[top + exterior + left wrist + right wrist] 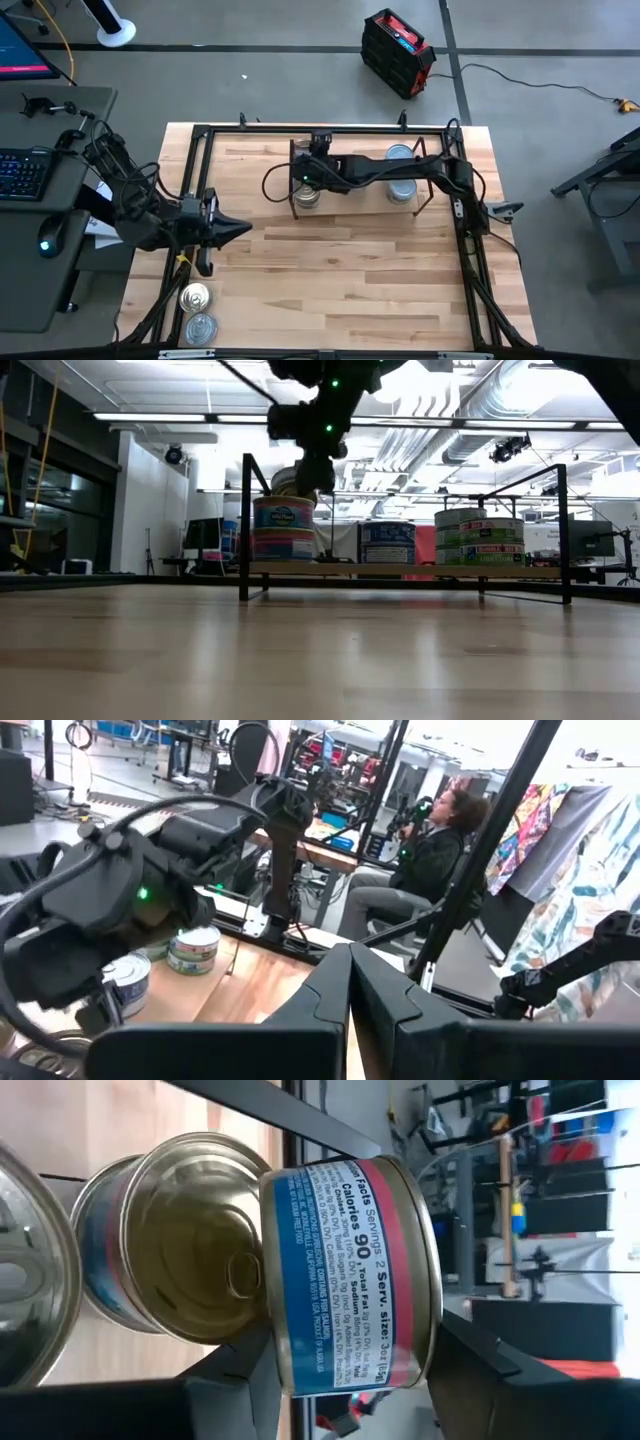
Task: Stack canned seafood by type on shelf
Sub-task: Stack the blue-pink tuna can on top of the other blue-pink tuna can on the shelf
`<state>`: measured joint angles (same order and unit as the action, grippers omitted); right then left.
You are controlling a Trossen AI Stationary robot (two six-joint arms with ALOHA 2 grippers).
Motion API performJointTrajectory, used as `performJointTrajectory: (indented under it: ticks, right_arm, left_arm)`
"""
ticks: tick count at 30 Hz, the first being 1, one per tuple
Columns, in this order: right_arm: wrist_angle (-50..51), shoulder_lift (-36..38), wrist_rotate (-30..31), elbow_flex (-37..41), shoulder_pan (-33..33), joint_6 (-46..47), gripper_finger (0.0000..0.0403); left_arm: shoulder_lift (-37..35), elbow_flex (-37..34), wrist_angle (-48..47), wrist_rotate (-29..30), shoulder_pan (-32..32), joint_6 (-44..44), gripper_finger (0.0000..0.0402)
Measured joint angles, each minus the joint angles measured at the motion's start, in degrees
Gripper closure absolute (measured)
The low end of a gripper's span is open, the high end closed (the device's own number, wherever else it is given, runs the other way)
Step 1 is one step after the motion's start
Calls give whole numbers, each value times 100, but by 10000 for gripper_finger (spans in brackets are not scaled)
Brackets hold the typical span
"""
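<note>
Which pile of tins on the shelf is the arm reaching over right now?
The blue-and-pink stack at the left end of the shelf in the low view. The right gripper hangs above it, holding a matching tin; the other stacks have no gripper over them.

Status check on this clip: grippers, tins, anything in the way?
Right gripper shut on a blue-label tin, over the shelf's left stack. Left gripper shut, idle. Two tins remain near left. Nothing blocking.
</note>
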<state>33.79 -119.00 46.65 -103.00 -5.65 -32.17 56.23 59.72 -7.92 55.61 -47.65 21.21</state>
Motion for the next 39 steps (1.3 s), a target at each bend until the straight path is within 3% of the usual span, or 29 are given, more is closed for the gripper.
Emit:
performJointTrajectory:
  ticks: [8,14,17,27,33,39]
  right_arm:
    - [-174,-56,30,-2,-2,-132,237]
    - [-156,-59,-195,-2,45,-133,125]
    - [-154,-59,-282,-2,100,-136,93]
    - [-83,-18,-282,-2,168,-336,83]
    - [269,153,-898,-2,168,145,82]
    - [43,186,-873,-2,117,265,81]
  left_arm:
    - [0,0,-1,0,-7,7,401]
    - [0,0,-3,2,-7,8,401]
    - [0,0,-3,2,-7,7,401]
    - [0,0,-5,4,-7,-94,401]
    - [-2,0,-44,7,-6,-97,401]
    - [-2,-2,-125,11,10,-86,401]
